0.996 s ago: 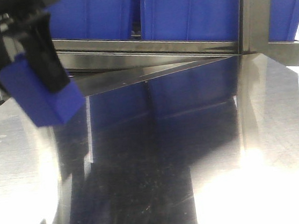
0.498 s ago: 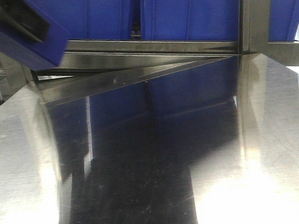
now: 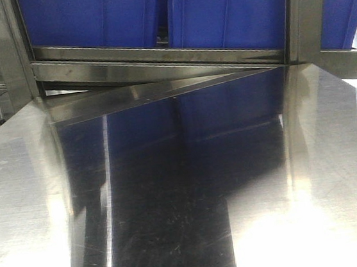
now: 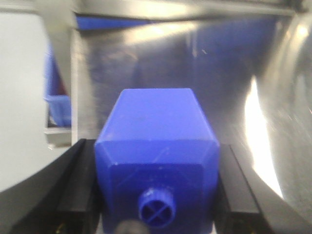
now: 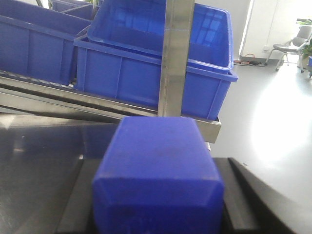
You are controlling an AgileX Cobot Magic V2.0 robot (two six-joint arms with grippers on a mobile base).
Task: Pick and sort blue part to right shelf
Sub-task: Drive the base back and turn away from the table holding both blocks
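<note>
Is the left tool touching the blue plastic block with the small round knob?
Touching. Left wrist view: black fingers of the left tool sit flush against both sides of the blue plastic block.

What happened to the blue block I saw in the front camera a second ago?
It rose up and leftward, out of the front view; the left end effector still grips a knobbed blue block. The blue bins and steel table stayed put.

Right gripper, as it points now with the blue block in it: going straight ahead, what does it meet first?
Most likely the steel upright post of the shelf, dead ahead of the right gripper and its blue block, with a blue bin behind it. Depth is unclear.
</note>
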